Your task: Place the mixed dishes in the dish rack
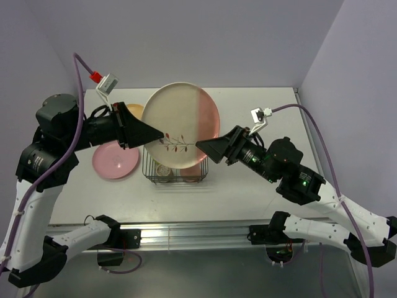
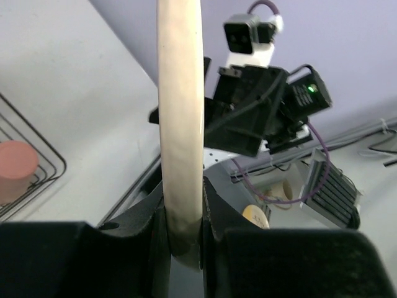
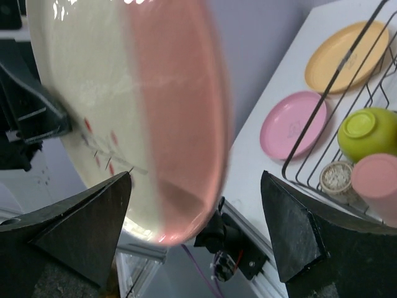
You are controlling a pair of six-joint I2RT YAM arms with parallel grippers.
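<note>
Your left gripper [image 2: 184, 214] clamps the twig plate [image 1: 180, 124] by its rim; your right gripper [image 3: 195, 180] gapes opposite. Next, probably: close the right gripper on the rim and open the left.

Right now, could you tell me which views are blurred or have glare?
Right wrist view: the cream-pink plate is close and blurred, with glare spots at its top edge, while the pink plate behind is sharper. Left wrist view: the plate's rim is soft and the left gripper is nearly black. Top view: evenly lit and sharp.
</note>
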